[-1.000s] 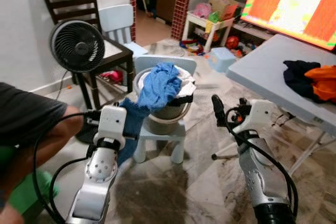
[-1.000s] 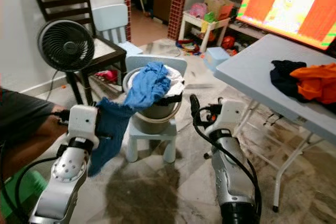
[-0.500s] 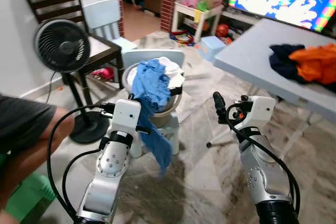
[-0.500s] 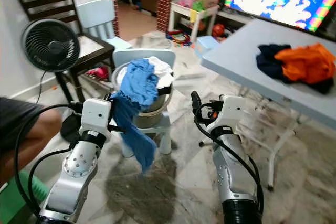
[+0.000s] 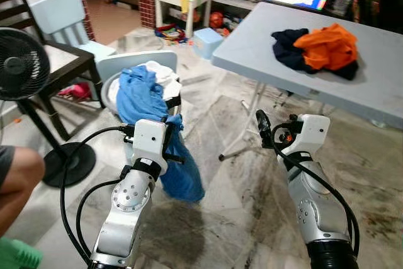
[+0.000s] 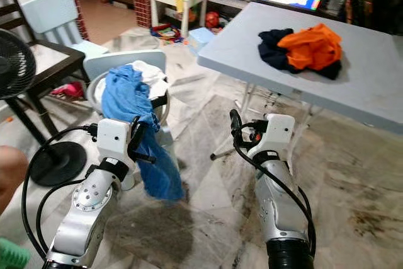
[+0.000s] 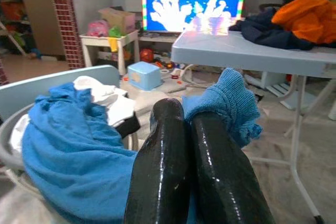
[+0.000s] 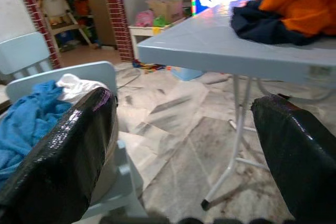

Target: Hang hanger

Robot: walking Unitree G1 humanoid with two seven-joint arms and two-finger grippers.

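A blue cloth (image 5: 182,171) is clamped between the 2 closed fingers of the left gripper (image 7: 197,129) and hangs toward the floor beside a laundry basket (image 6: 94,89) set on a small chair. The right gripper (image 8: 184,145) is held with its fingers spread wide, gripping nothing. Farther off, orange and dark clothes (image 5: 318,48) lie on a grey table (image 5: 378,92). No hanger can be made out.

Laundry bucket (image 5: 111,86) mostly hidden under blue cloth (image 5: 141,102); fan (image 5: 22,64) cut by frame edge.
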